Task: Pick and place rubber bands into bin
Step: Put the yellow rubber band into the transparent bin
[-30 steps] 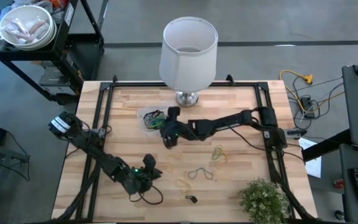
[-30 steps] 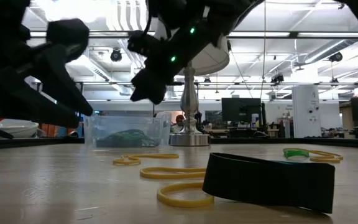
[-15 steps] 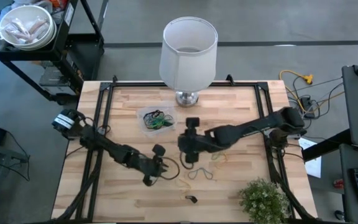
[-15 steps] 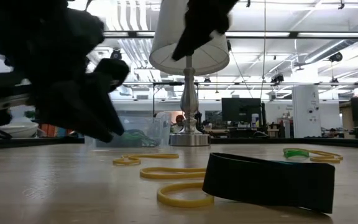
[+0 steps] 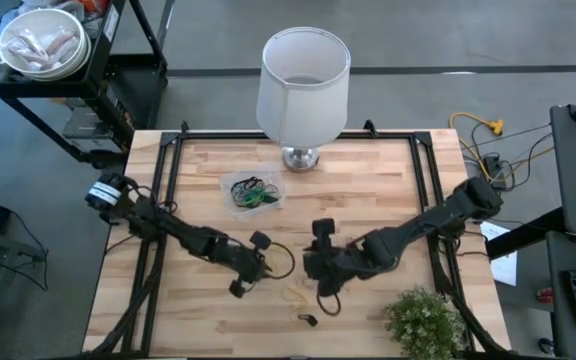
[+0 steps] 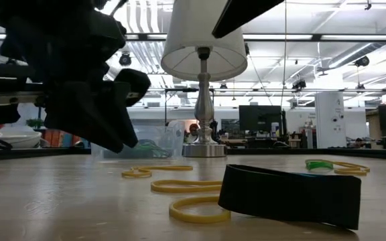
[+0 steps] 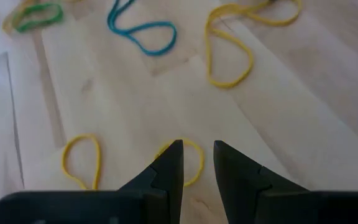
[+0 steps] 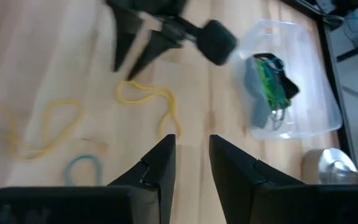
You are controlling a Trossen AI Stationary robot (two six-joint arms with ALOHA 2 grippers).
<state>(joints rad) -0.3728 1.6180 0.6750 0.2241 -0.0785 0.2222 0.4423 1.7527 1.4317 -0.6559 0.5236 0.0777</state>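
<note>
The bin (image 5: 252,192), a clear tub, stands left of the lamp's base and holds several rubber bands (image 8: 269,81). Loose rubber bands lie flat on the wood near the front: yellow loops (image 5: 296,295) (image 7: 229,56), a blue one (image 7: 143,31), and a wide black one (image 6: 290,194). My left gripper (image 5: 263,275) (image 7: 197,165) hovers low over a yellow loop (image 7: 188,158), its fingers a little apart with nothing between them. My right gripper (image 5: 310,270) (image 8: 191,158) hangs higher, facing the left one, fingers slightly apart and empty.
A white lamp (image 5: 304,80) stands at the far edge behind the bin. A small green plant (image 5: 423,320) sits at the near right corner. Black frame rails (image 5: 168,190) run along the table's sides. A white bowl (image 5: 43,42) sits on a cart off the table.
My right gripper has left the spot beside the bin, swinging toward the near edge and rising, and now hangs over the loose bands. My left gripper has shifted only a little and rolled about its own axis. The bands have not moved.
</note>
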